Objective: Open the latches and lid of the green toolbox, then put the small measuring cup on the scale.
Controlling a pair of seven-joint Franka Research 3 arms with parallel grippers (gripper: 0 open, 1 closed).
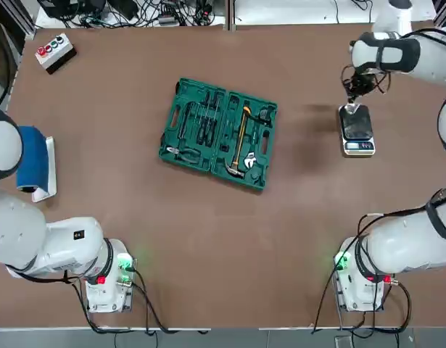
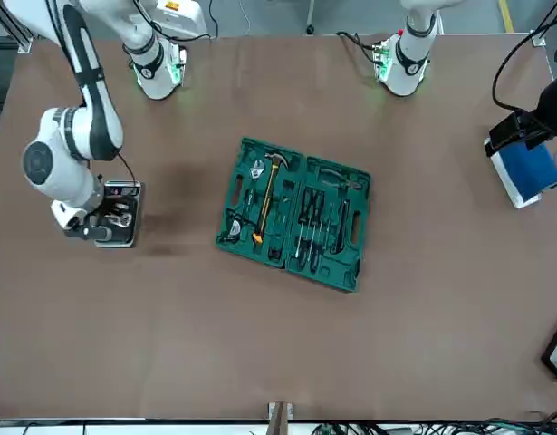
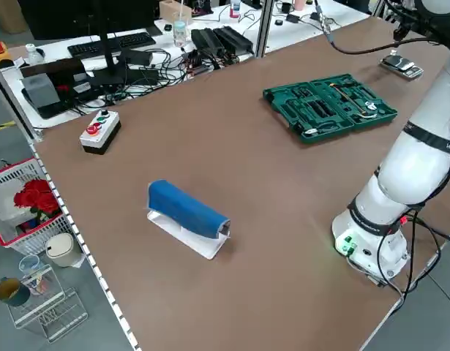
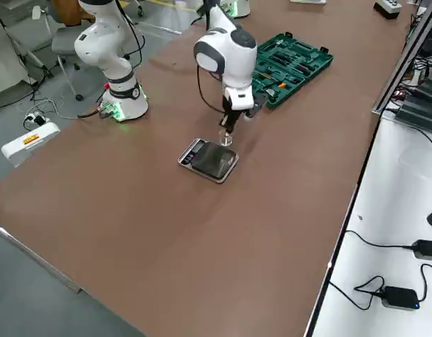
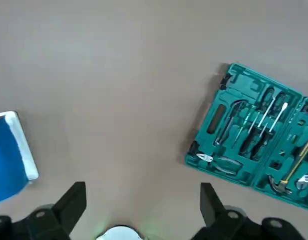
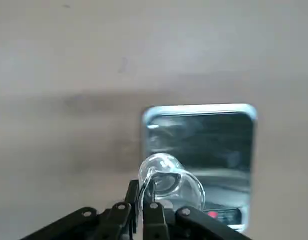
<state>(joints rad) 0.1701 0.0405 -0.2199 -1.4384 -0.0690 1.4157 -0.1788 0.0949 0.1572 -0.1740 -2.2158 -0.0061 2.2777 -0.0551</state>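
Observation:
The green toolbox (image 1: 219,134) lies open flat mid-table. Its lid (image 1: 192,125), the half with pliers and screwdrivers, rests on the table beside the hammer half. The scale (image 1: 357,125) sits at the right side of the table. My right gripper (image 6: 143,202) is shut on the rim of the small measuring cup (image 6: 171,181), a tiny clear cup. It holds the cup over the scale's dark plate (image 6: 204,145), at the edge nearest the toolbox (image 4: 226,140). The cup does not touch the plate. My left gripper (image 5: 142,189) hangs open and empty high over the table's left side.
A blue roll on a white base (image 1: 35,163) sits at the left edge under my left arm. A grey box with coloured buttons (image 1: 54,51) stands at the far left corner. Bare brown table surrounds the toolbox.

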